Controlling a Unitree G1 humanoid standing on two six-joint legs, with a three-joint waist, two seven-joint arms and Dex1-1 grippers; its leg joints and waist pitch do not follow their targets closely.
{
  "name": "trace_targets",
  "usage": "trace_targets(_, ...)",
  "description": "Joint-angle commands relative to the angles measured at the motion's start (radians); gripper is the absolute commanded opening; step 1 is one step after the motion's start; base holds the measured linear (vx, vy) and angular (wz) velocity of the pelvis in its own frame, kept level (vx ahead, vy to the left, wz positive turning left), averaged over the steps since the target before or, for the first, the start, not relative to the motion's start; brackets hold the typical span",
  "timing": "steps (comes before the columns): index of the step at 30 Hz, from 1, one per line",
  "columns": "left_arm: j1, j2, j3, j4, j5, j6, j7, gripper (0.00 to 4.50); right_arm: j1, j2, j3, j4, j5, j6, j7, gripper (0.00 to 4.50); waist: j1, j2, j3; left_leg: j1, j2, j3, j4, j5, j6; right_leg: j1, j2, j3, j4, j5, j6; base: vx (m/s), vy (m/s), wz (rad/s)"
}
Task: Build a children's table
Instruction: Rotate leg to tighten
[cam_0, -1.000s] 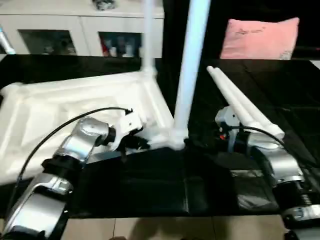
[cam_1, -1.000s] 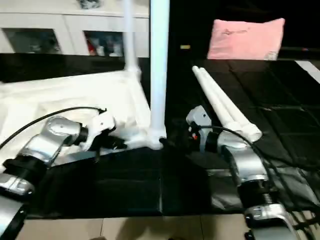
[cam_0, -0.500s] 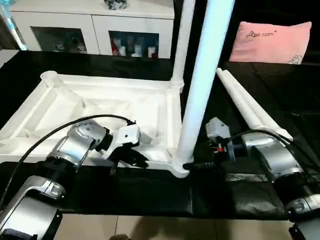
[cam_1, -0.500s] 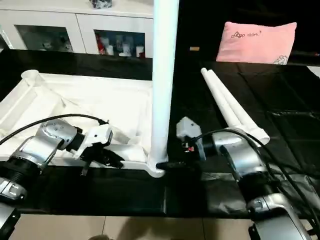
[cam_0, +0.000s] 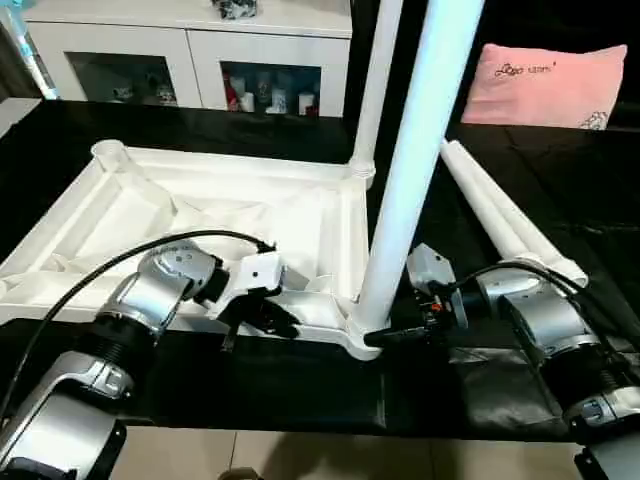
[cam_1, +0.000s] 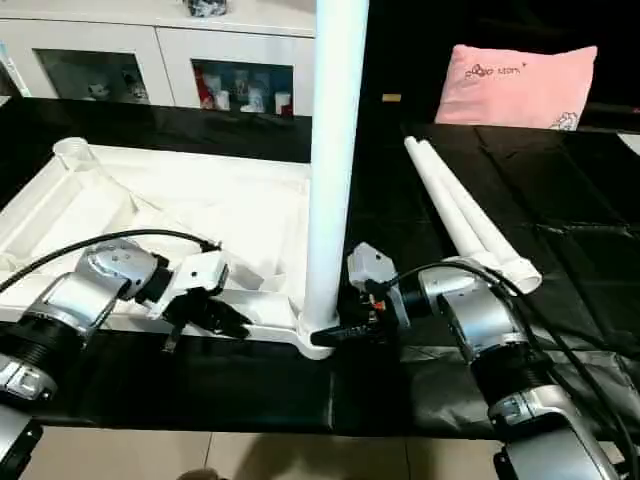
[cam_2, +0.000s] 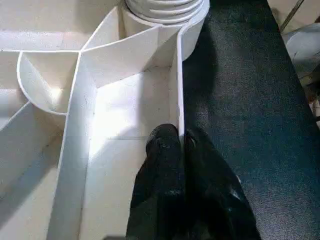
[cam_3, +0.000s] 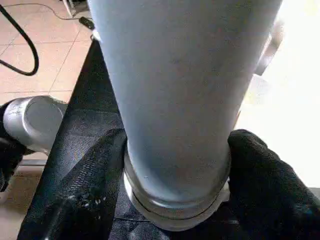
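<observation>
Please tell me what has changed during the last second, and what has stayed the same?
Mostly the tabletop moved, turning and coming nearer; the head camera shifted only a little. The right gripper stays around the base of the upright leg in the near corner socket. The left gripper still pinches the tabletop rim. The second standing leg moved with the tabletop, while the two loose legs and pink pillow did not visibly move.

Behind your work surface you have a white cabinet (cam_0: 190, 70) with 2 glass doors and small colourful items on the shelves inside. A pink pillow (cam_0: 555, 85) with dark script on it sits at the far right. Black sheeting (cam_1: 560, 215) covers the surface, above beige floor tiles (cam_0: 300, 455).
</observation>
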Motion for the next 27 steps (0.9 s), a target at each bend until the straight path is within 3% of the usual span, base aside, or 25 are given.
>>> trace_targets(1,-0.005,-0.017,-0.035,-0.011,0.011,-0.024,-0.029,0.00,0.001,-0.003,0.008,0.003,-0.001,-0.010,0.019,2.77,-0.005,-0.001,-0.072,-0.003,0.032,0.000,-0.061,-0.082,0.073,0.069,-0.067,0.071,-0.058,-0.214,-0.148,0.000,0.000,0.00)
trace_targets(6,-0.006,-0.018,-0.035,-0.004,0.015,-0.021,-0.019,0.00,0.008,-0.002,0.008,-0.001,0.002,-0.001,0.024,2.72,-0.003,-0.001,-0.072,-0.002,0.033,0.000,-0.061,-0.088,0.071,0.069,-0.067,0.070,-0.059,-0.215,-0.151,0.000,0.000,0.00)
trace_targets(10,-0.006,-0.037,-0.015,0.011,0.017,0.032,0.044,0.00,0.037,0.017,-0.016,-0.022,0.029,0.051,-0.019,2.72,-0.001,0.001,-0.071,-0.002,0.032,0.001,-0.061,-0.094,0.069,0.069,-0.066,0.071,-0.061,-0.219,-0.149,0.000,0.000,0.00)
trace_targets(13,-0.008,-0.048,-0.004,0.012,0.011,0.061,0.065,0.00,0.045,0.026,-0.027,-0.026,0.032,0.071,-0.052,2.72,0.004,-0.001,-0.067,0.001,0.031,0.001,-0.063,-0.111,0.061,0.068,-0.068,0.069,-0.069,-0.276,-0.133,0.000,0.000,0.00)
trace_targets(16,-0.027,-0.100,0.036,0.013,0.003,0.196,0.187,0.00,0.045,0.107,-0.077,0.026,-0.014,0.135,-0.324,2.72,-0.004,0.000,-0.057,0.008,0.028,-0.001,-0.069,-0.169,0.031,0.063,-0.069,0.064,-0.088,-0.408,-0.094,0.000,0.000,0.00)
trace_targets(17,-0.035,-0.117,0.044,0.019,0.010,0.228,0.235,0.00,0.039,0.139,-0.095,0.050,-0.026,0.155,-0.413,2.72,-0.020,0.000,-0.050,0.018,0.019,-0.004,-0.069,-0.221,0.001,0.057,-0.069,0.055,-0.107,-0.526,-0.057,0.000,0.000,0.00)
trace_targets(18,-0.047,-0.136,0.055,0.032,0.017,0.262,0.289,0.00,0.034,0.170,-0.112,0.068,-0.029,0.169,-0.483,2.71,-0.024,-0.004,-0.052,0.020,0.016,-0.006,-0.067,-0.232,-0.005,0.061,-0.071,0.050,-0.113,-0.560,-0.037,0.000,0.000,0.00)
trace_targets(20,-0.069,-0.167,0.074,0.057,0.018,0.293,0.359,0.00,0.023,0.211,-0.129,0.090,-0.028,0.200,-0.563,2.70,-0.035,-0.010,-0.058,0.011,0.013,-0.009,-0.066,-0.221,-0.004,0.068,-0.072,0.047,-0.116,-0.571,-0.011,0.000,0.000,0.00)
trace_targets(21,-0.095,-0.201,0.093,0.082,0.018,0.322,0.429,0.00,0.011,0.256,-0.139,0.117,-0.030,0.226,-0.638,2.70,-0.046,-0.005,-0.055,0.015,0.013,-0.008,-0.066,-0.217,0.001,0.058,-0.066,0.049,-0.117,-0.556,-0.019,0.000,0.000,0.00)
trace_targets(23,-0.122,-0.235,0.111,0.106,0.018,0.347,0.496,0.00,-0.003,0.300,-0.146,0.145,-0.034,0.252,-0.711,2.70,-0.054,-0.007,-0.058,0.016,0.011,-0.011,-0.063,-0.234,-0.003,0.060,-0.068,0.042,-0.118,-0.565,-0.020,0.000,0.000,0.00)
trace_targets(25,-0.177,-0.312,0.162,0.150,-0.004,0.394,0.631,0.00,-0.058,0.386,-0.175,0.235,-0.039,0.269,-0.885,2.70,-0.058,-0.004,-0.057,0.021,0.011,-0.009,-0.062,-0.236,0.004,0.053,-0.068,0.043,-0.122,-0.563,-0.022,0.000,0.000,0.00)
trace_targets(27,-0.206,-0.356,0.187,0.174,-0.013,0.405,0.711,0.00,-0.119,0.439,-0.219,0.314,-0.017,0.270,-1.011,2.70,-0.065,-0.003,-0.060,0.018,0.011,-0.011,-0.063,-0.233,0.008,0.057,-0.070,0.042,-0.121,-0.546,-0.029,0.000,0.000,0.00)
